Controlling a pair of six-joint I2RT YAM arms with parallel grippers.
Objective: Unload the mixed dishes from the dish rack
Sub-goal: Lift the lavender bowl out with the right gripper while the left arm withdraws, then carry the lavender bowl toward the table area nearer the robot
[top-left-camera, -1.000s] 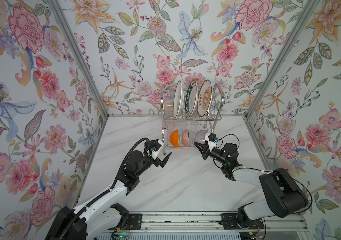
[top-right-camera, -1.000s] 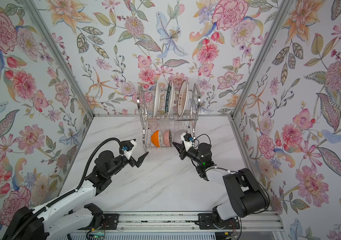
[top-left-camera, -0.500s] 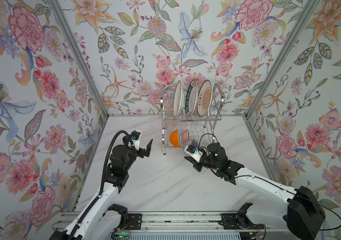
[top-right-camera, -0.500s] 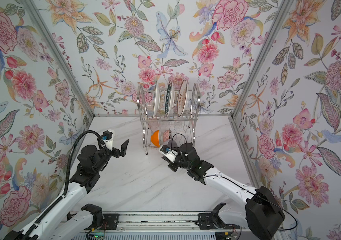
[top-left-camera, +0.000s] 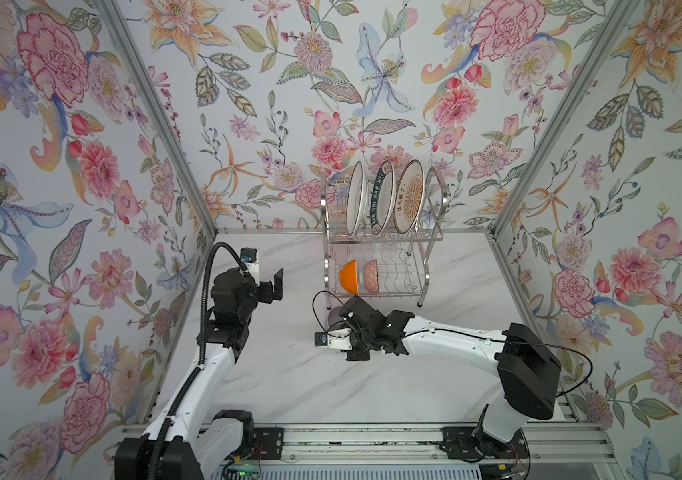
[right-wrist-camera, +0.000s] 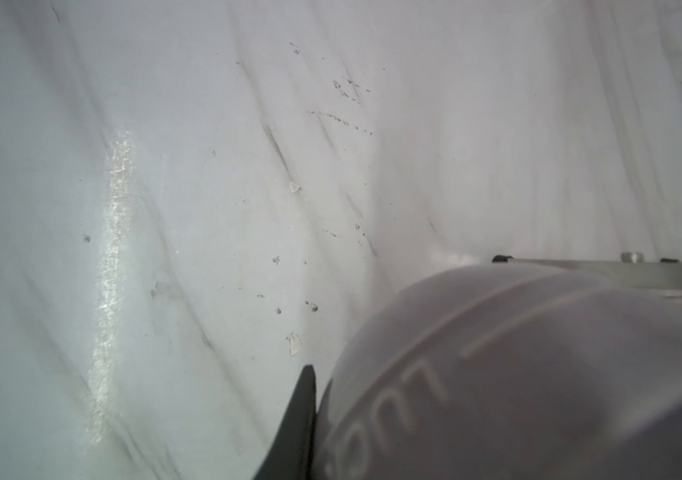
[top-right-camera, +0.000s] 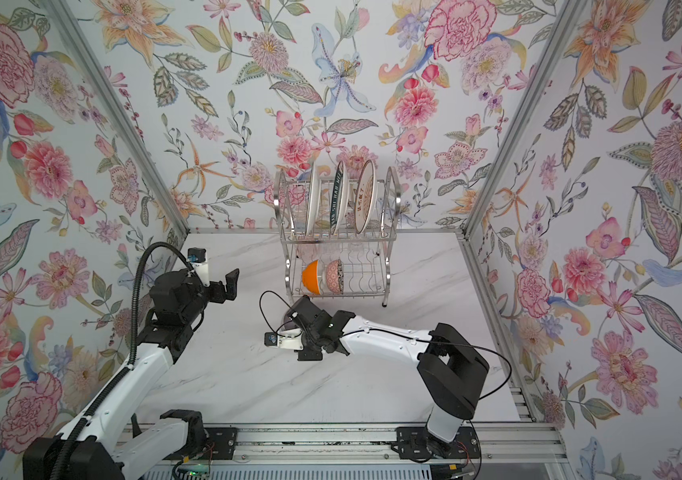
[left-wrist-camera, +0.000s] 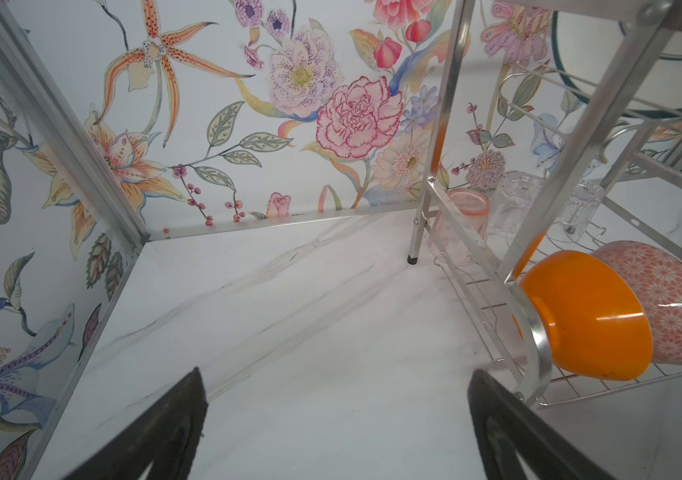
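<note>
**Grey-white bowl held clear of the dish rack; chrome frame fences off the other bowls**

The dish rack [top-left-camera: 389,240] stands at the back of the surface [top-left-camera: 289,382], close to the rear wall. On its upper tier three plates stand on edge in a row: the plain white plate [top-left-camera: 355,199], the green-lettered plate [top-left-camera: 385,201] and the orange sunburst plate [top-left-camera: 410,195]. On the lower tier the orange bowl [left-wrist-camera: 588,316] lies tipped on its side, with the pink-patterned bowl [left-wrist-camera: 671,303] pressed against it. Three clear tumblers [left-wrist-camera: 518,203] sit deeper in the rack behind them.

The rack's curved side frame [left-wrist-camera: 536,345] crosses in front of the orange bowl, between it and the left end effector [left-wrist-camera: 337,374]. That end effector hangs off the rack's side with its fingers spread wide and nothing between them.

The right end effector [top-left-camera: 341,319] is just in front of the rack's front corner on that same side. It is pinching the wall of the grey-white bowl [right-wrist-camera: 538,374], which is outside the rack. One dark finger [right-wrist-camera: 300,415] lies against the bowl's outer side and the other is hidden. Whether the bowl touches the surface cannot be told. A black cable loop [top-left-camera: 318,303] arcs between the rack's foot and this end effector.

The surface is glossy white with grey marble veins, and small scratches and specks [right-wrist-camera: 339,116] show beside the bowl. Floral wallpaper [top-left-camera: 61,166] covers the three walls, aluminium posts [top-left-camera: 156,112] run up the rear corners, and a metal rail [top-left-camera: 352,432] along the front edge carries both arms.
</note>
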